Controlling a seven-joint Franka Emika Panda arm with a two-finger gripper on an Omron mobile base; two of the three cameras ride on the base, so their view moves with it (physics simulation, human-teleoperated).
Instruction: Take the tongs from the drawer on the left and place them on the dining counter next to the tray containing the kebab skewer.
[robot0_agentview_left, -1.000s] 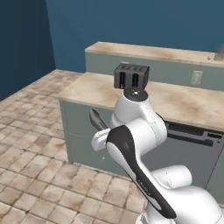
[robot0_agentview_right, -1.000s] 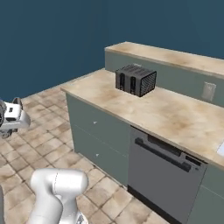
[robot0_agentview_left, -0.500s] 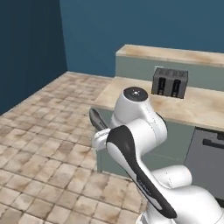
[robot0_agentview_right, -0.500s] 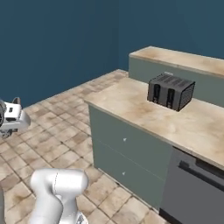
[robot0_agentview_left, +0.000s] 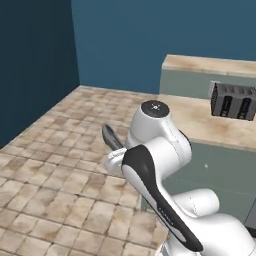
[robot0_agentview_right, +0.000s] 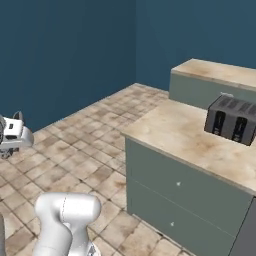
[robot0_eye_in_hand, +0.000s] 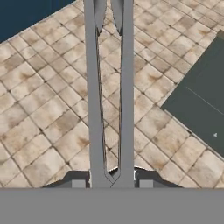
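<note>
The left base view looks forward and down from behind the arm, which fills the lower right of the frame. The right base view looks from the other side, with the arm at lower left. Both share the beige surface (robot0_agentview_left: 210, 125) carrying the black toaster (robot0_agentview_left: 232, 101), the tiled floor (robot0_agentview_left: 55, 150) and the blue wall (robot0_agentview_left: 150, 40). The hand view sits close, looking along the tongs (robot0_eye_in_hand: 109, 87) down at the floor, perhaps steeply.
</note>
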